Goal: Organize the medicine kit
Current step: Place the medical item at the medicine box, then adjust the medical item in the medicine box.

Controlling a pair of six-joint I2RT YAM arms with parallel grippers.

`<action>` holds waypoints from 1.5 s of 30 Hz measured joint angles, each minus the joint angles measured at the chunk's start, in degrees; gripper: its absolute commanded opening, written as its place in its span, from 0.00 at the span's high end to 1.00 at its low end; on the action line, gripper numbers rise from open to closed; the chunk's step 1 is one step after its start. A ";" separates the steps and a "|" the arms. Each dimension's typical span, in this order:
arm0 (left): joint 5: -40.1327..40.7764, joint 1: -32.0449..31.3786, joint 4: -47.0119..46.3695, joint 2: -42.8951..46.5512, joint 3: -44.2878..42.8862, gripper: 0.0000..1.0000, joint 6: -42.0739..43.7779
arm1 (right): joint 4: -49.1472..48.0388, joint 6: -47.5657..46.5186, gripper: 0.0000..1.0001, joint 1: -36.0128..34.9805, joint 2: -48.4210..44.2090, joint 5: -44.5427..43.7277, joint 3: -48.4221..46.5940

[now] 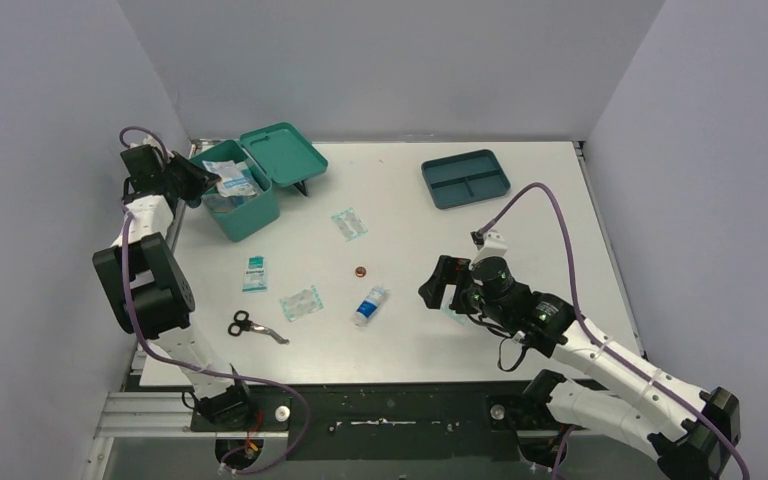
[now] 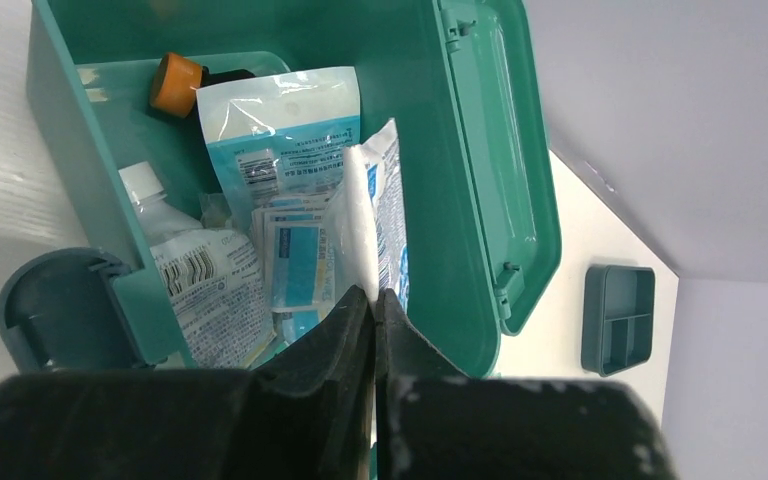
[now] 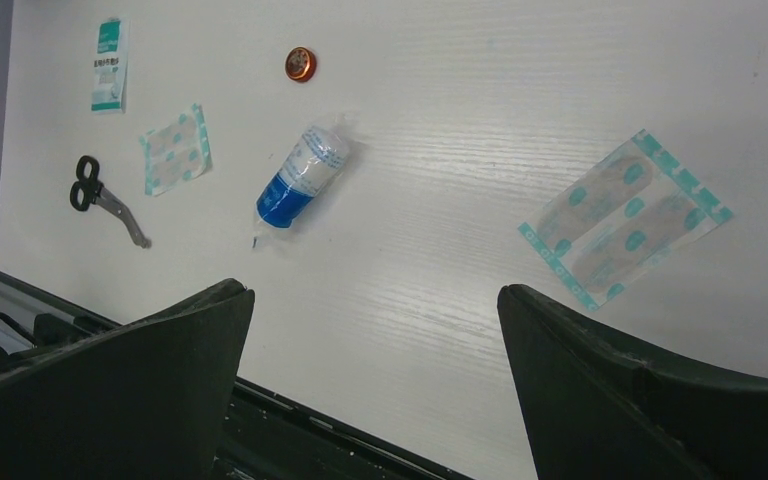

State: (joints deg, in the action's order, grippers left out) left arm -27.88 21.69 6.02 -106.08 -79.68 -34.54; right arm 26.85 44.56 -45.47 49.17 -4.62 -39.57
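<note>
Hovering over the open medicine kit (image 1: pixel 248 216), left gripper (image 2: pixel 373 297) pinched shut; right gripper (image 3: pixel 375 296) wide.

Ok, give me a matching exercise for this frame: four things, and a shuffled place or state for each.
1 kit
2 tray
3 scissors
4 right gripper

a jaws wide open
b far right of the table
c lid open, packets inside
d near left of the table

Pairs: 1-c, 2-b, 3-d, 4-a
</note>
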 measured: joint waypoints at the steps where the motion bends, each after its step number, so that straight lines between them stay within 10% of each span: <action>1: -0.11 0.00 -0.26 -0.33 -0.11 1.00 -0.26 | -0.20 -0.04 0.00 0.00 0.35 0.00 0.00; 10: -1.05 -0.22 -3.48 -2.03 -0.17 0.91 -1.51 | -0.24 -0.44 0.00 0.00 1.05 -0.20 0.00; 21: 1.07 -0.37 1.31 -3.76 -3.85 0.48 0.55 | -0.15 -1.05 0.00 0.00 1.03 -0.22 -0.24; 33: 8.11 -0.81 9.55 -1.81 -7.37 0.49 4.76 | 0.11 -0.39 0.00 0.00 -2.45 -0.28 -0.46; 45: 14.58 -4.87 16.65 -3.63 -13.97 0.87 11.34 | 1.53 0.22 0.00 0.00 -3.30 -0.68 -0.57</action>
State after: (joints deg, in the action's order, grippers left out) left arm -13.30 16.82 22.68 -109.71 -93.65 -23.20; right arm 28.38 44.77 -45.47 45.87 -5.30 -40.14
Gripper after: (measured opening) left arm 0.176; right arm 0.999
